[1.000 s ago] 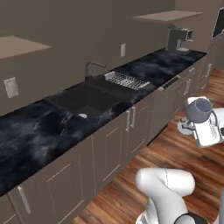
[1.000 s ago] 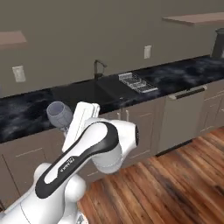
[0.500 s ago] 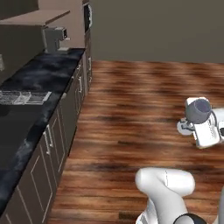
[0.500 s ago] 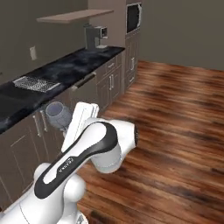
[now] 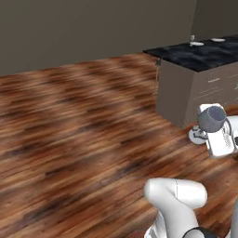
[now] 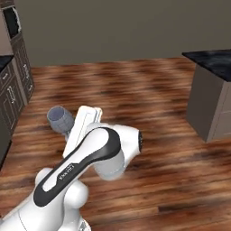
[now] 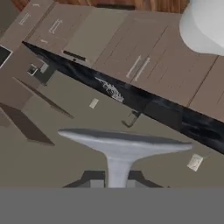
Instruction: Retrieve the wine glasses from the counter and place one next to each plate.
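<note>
My gripper is shut on the stem of a clear greyish wine glass, held tilted at the right of the left base view. The right base view has the same glass's bowl sticking out left of the white hand. Seen from the hand, the glass's round foot spreads above the stem, which sits between the dark fingertips. Behind it runs the black marble counter over brown cabinet doors. Two small white plates lie on the black island top.
The black-topped island stands on the wooden floor ahead to the right, and its corner shows at the right edge. Brown counter cabinets line the left edge. Open wooden floor lies in front.
The whole picture has swung: the cameras turned away from the sink counter to the open floor and the island. The glass stays in the shut gripper, held the same way.
</note>
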Available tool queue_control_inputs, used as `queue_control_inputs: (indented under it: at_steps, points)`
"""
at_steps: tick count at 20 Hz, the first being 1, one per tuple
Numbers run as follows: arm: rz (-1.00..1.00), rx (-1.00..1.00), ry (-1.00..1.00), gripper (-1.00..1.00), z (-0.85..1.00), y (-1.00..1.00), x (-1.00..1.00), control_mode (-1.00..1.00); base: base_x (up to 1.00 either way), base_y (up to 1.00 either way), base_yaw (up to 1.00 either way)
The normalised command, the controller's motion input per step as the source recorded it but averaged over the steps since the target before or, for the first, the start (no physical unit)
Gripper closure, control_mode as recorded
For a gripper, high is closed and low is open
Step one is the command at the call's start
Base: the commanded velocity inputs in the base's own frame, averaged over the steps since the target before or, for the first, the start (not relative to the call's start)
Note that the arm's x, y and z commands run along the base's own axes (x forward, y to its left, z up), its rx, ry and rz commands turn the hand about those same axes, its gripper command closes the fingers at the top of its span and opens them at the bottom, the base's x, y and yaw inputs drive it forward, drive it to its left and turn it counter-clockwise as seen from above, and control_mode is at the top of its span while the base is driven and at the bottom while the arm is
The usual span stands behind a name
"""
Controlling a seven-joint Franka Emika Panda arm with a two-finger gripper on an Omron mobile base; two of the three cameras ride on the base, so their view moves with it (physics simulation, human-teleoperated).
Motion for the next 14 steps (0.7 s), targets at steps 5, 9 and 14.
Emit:
queue_control_inputs:
  at_steps: [5,9,14]
  points:
    - [0.00,0.00,0.00,1.00,0.00,0.00,0.00,1.00,1.00,0.31,-0.26]
    - [0.00,0.00,0.00,1.00,0.00,0.00,0.00,1.00,1.00,0.07,-0.05]
    - [0.00,0.00,0.00,1.00,0.00,0.00,0.00,1.00,1.00,-0.27,0.00]
